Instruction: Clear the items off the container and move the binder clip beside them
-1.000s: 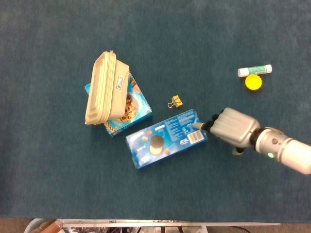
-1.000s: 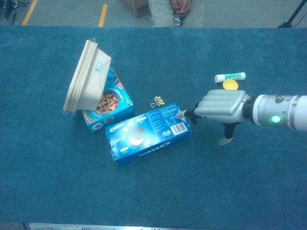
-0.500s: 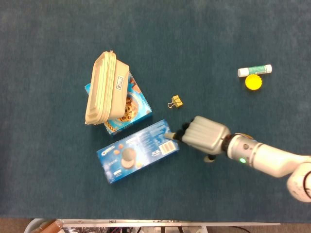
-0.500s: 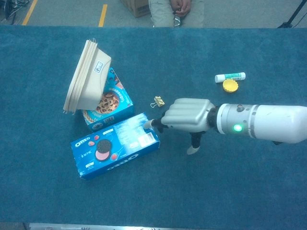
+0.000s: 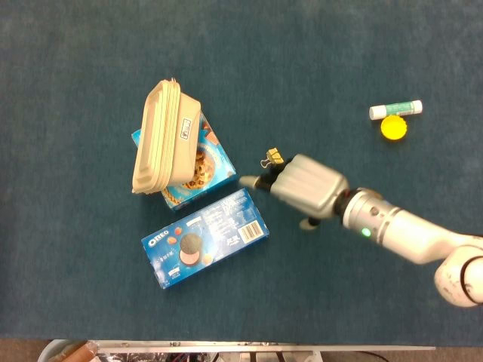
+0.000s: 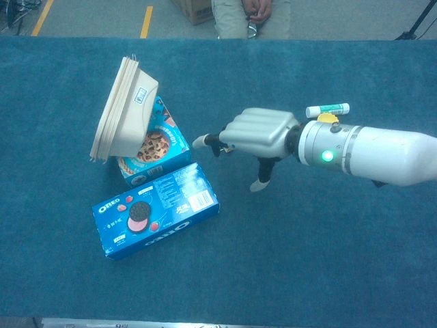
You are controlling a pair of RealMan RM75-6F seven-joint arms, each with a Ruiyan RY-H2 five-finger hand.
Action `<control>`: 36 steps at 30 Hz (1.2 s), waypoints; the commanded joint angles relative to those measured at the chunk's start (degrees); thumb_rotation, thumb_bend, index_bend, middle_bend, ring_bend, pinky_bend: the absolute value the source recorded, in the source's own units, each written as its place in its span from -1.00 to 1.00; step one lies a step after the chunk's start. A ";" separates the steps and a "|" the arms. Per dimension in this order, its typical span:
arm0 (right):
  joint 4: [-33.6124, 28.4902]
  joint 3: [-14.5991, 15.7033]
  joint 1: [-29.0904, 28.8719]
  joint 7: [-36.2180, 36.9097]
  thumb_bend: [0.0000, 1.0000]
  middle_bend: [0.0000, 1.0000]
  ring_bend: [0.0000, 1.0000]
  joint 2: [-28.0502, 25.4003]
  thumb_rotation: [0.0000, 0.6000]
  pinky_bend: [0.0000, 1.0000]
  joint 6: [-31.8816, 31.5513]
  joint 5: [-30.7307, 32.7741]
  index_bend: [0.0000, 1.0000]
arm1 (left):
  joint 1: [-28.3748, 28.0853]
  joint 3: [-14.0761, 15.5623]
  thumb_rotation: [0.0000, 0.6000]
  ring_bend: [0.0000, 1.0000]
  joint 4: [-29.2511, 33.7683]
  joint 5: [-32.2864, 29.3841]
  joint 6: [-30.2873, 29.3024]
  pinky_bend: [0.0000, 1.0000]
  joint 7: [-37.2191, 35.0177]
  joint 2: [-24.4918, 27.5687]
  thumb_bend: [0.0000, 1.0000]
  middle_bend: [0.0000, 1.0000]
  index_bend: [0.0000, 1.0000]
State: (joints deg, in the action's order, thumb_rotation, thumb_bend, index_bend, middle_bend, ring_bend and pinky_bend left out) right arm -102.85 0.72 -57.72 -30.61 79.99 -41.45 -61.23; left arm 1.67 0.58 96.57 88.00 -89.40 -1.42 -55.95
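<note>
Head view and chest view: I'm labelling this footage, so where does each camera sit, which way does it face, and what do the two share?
Head view: high above, looking straight down on the blue table; the right hand and forearm enter from the lower right.
Chest view: lower, tilted forward across the table toward the floor and a seated person; the right hand enters from the right.
Shared: the Oreo box, beige container, glue stick. The binder clip shows only from the head.

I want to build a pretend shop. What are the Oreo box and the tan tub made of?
The Oreo box looks like thin glossy printed cardboard: sharp folded edges, a barcode panel, slight sheen. The tan tub looks like matte moulded plastic or pulp fibre: rounded corners, a stacked ridged rim. I can't tell which.
</note>
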 commanded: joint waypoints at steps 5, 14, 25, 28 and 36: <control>6.39 0.15 0.35 -2.51 -1.00 -0.40 -0.49 1.97 1.00 -0.15 -2.59 0.82 -0.67 | -0.66 0.03 1.00 -0.87 0.23 1.09 0.41 -0.91 1.20 0.14 -0.22 -0.75 -0.63; 14.11 -0.53 -0.23 -6.76 -0.99 -0.40 -0.49 8.32 1.00 -0.15 -4.67 0.38 -0.67 | -0.35 -0.06 1.00 -0.87 1.02 1.51 -0.72 -0.91 3.58 0.65 -0.22 -0.75 -0.63; 20.60 -1.94 -1.34 -8.59 -0.52 -0.26 -0.49 14.43 1.00 -0.15 -4.21 1.27 -0.54 | 0.03 0.07 1.00 -0.87 1.46 1.31 -1.04 -0.91 3.56 0.91 -0.22 -0.75 -0.63; 22.23 -2.15 -1.37 -8.90 -0.48 -0.23 -0.49 15.69 1.00 -0.15 -4.27 1.48 -0.46 | 0.15 0.14 1.00 -0.87 1.43 1.22 -1.07 -0.91 3.50 0.94 -0.22 -0.75 -0.63; 23.66 -1.68 -1.10 -11.40 -0.48 -0.27 -0.48 16.50 1.00 -0.15 -4.80 2.25 -0.32 | 0.52 0.32 1.00 -0.87 1.38 1.04 -1.26 -0.91 2.93 1.11 -0.22 -0.75 -0.63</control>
State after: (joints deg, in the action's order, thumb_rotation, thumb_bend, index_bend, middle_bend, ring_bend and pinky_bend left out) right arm -79.25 -1.10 -58.89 -41.74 96.47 -46.18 -59.11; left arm 2.19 0.90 97.95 89.04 -90.66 1.52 -54.85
